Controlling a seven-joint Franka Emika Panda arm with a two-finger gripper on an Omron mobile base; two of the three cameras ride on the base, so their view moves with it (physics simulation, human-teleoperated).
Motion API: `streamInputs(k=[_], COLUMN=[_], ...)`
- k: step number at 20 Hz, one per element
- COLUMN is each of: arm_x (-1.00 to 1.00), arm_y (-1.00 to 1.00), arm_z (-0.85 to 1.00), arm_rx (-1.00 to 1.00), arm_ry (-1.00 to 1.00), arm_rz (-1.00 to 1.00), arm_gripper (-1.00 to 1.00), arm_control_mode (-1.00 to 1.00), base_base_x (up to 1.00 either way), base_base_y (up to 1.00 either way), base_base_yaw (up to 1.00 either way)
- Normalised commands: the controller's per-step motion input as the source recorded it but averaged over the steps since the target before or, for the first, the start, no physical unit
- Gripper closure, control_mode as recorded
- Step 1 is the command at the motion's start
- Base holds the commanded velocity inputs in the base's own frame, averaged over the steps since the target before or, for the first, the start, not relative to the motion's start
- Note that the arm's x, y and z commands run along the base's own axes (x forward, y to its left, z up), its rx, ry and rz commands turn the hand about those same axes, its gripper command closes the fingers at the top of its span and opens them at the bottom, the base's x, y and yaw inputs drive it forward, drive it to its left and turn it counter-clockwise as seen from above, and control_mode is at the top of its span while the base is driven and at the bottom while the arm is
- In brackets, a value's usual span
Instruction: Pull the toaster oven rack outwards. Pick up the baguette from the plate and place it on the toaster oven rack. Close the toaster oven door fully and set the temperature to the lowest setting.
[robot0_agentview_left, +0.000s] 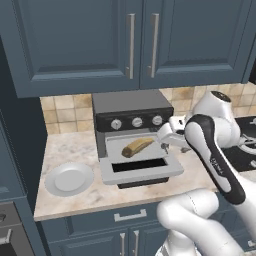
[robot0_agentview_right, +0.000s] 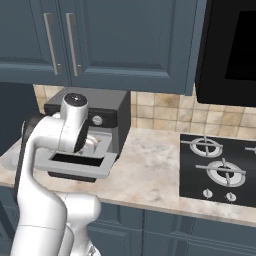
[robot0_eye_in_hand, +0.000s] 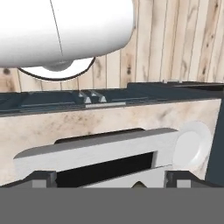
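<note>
Two dark blue cabinet doors (robot0_agentview_left: 100, 40) with long metal handles are seen at twelve o'clock in the left base view, above a tan tiled wall. Below them a marbled surface (robot0_agentview_left: 70, 150) is spread across the middle of that view. In the right base view a black gas hob (robot0_agentview_right: 217, 172) is set into it at four o'clock.

The toaster oven (robot0_agentview_left: 132, 117) is placed against the tiles, near the centre of the left base view, with three round silver knobs along its black strip. The toaster oven door (robot0_agentview_left: 140, 170) is folded down flat towards six o'clock, its dark window facing up. The rack (robot0_agentview_left: 117, 147) is drawn out over the door, and the baguette (robot0_agentview_left: 137, 146) is laid on it, slanted from about eight o'clock to two o'clock.

The plate (robot0_agentview_left: 69, 179) is found on the surface at nine o'clock of the door, just beside it and bare.

The tool (robot0_agentview_left: 169, 139) is held at three o'clock of the baguette, close above the right end of the rack; its jaws are spread wide apart and nothing is gripped between them. In the hand view the lowered door (robot0_eye_in_hand: 100, 151) is crossed from nine to three o'clock, with the plate (robot0_eye_in_hand: 192, 142) at its right end.
</note>
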Motion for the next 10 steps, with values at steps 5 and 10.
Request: streamInputs(k=[5,10], arm_x=[-0.04,0.00], arm_y=[0.05,0.00], arm_z=[-0.26,-0.02], arm_rx=[-0.08,0.00], arm_ry=[-0.09,0.00], arm_rz=[0.00,0.02], arm_gripper=[-1.00,-1.00], arm_control_mode=[-1.00,-1.00], base_base_x=[0.00,0.00], base_base_y=[0.00,0.00], base_base_yaw=[0.00,0.00])
